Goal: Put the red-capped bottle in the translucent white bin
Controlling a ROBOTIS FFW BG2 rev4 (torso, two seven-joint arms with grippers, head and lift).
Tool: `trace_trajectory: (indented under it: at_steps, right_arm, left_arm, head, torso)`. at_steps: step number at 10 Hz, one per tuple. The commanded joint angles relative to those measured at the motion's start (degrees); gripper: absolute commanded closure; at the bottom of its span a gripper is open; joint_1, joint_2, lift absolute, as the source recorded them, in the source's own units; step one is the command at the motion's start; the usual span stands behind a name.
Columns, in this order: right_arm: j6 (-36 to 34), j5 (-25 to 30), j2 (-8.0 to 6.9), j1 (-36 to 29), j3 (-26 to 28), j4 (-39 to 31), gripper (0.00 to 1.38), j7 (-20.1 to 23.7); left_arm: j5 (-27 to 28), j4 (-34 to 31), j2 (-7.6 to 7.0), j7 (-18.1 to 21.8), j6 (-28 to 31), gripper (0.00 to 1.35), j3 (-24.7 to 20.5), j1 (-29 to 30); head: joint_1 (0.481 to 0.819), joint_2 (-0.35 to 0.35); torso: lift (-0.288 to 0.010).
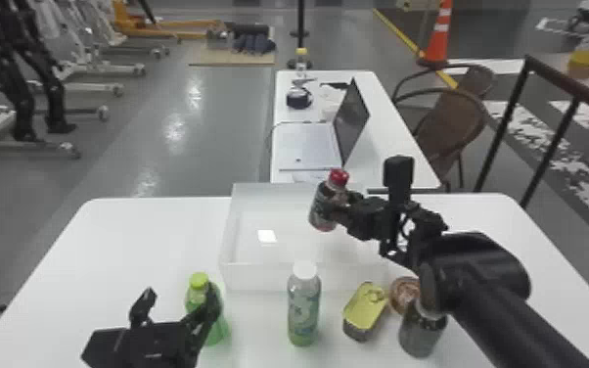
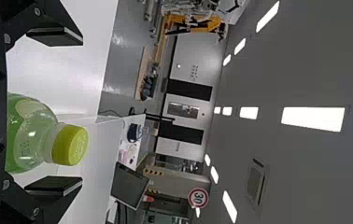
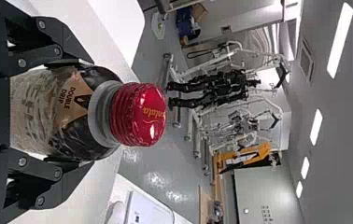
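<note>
My right gripper is shut on the red-capped bottle, holding it, slightly tilted, above the right part of the translucent white bin. In the right wrist view the dark red-capped bottle lies between both fingers of the right gripper, its cap clear of them. At the front left, my left gripper stands open near a green bottle with a yellow-green cap. The left wrist view has that green bottle between the spread fingers of the left gripper.
In front of the bin stand a white-capped bottle, a yellow-topped tin, a round can and a dark bottle beneath the right arm. Behind the bin, a second table carries an open laptop.
</note>
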State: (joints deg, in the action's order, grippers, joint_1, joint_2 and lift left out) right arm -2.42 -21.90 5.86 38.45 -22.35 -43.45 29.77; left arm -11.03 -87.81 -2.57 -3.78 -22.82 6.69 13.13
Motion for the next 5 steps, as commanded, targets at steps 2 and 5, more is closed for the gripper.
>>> trace_trajectory:
  at_steps: [2, 5]
  right_arm:
    - [1.0, -1.4, -0.15, -0.2, -1.6, 3.1, 1.16, -0.2]
    - [1.0, -1.3, -0.15, -0.3, -1.6, 3.7, 1.04, -0.5]
  left_arm:
    - [-0.3, 0.1, -0.15, 0.0, -0.1, 0.23, 0.3, -0.2]
    - [-0.3, 0.1, -0.15, 0.0, -0.2, 0.23, 0.3, -0.2]
  head:
    - [0.549, 0.0]
    - [0.549, 0.0]
  torso:
    - [-0.1]
    - [-0.1]
